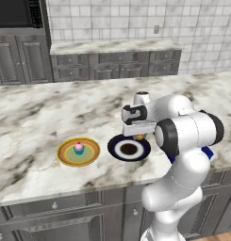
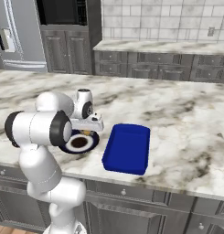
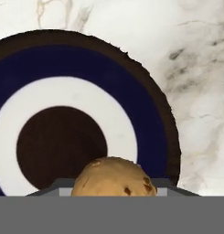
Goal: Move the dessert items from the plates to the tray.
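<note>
The tan-topped brown cupcake (image 3: 114,177) sits between my fingers, with my gripper (image 3: 113,188) shut on it just above the dark navy plate (image 3: 63,64), whose brown centre is bare. The same cupcake (image 1: 139,137) hangs under the hand over the navy plate's (image 1: 116,147) right rim. The pink-frosted cupcake (image 1: 78,148) with teal wrapper stands upright in the middle of the yellow-orange rimmed plate (image 1: 65,158), to the left. The bright blue tray (image 2: 127,148) lies right of the navy plate (image 2: 67,145) and holds nothing.
The plates and tray lie near the front edge of a marble island counter (image 1: 37,117). My own white arm (image 1: 183,136) hides most of the tray in the left base view. A back counter with grey cabinets (image 1: 117,63) runs along the tiled wall.
</note>
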Controlling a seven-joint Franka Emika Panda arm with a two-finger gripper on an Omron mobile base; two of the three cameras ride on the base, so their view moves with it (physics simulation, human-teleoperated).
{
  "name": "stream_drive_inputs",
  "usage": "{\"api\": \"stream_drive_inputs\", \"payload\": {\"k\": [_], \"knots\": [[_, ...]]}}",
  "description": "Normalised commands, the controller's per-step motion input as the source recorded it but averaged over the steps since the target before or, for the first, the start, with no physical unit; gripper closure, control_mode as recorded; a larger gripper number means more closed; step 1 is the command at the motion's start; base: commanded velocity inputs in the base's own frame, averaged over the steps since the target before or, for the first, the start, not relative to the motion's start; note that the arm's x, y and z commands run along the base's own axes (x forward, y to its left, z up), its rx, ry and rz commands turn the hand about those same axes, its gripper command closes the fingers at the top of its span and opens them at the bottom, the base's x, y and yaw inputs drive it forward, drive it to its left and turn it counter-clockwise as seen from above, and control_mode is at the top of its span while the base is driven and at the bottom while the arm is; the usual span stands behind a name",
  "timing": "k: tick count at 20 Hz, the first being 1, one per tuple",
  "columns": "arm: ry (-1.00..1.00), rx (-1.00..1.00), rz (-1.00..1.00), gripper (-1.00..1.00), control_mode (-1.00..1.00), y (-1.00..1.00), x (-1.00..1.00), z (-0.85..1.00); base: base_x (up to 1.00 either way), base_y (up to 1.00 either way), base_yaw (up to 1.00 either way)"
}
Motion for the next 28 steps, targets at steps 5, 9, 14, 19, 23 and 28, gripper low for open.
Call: {"api": "stream_drive_inputs", "payload": {"k": [5,9,14,19,23,28], "knots": [[0.02,0.00,0.00,1.00,-1.00,-0.47,0.00,0.25,0.00,0.00,0.00],[0.05,0.00,0.00,1.00,-1.00,-0.64,0.00,0.19,0.00,0.00,0.00],[0.04,0.00,0.00,1.00,-1.00,-0.62,0.15,0.12,0.00,0.00,0.00],[0.01,0.00,0.00,1.00,-1.00,-0.70,0.19,0.00,0.00,0.00,0.00],[0.00,0.00,0.00,1.00,-1.00,-0.73,0.20,0.00,0.00,0.00,0.00],[0.00,0.00,0.00,1.00,-1.00,-0.67,0.12,-0.20,0.00,0.00,0.00]]}}
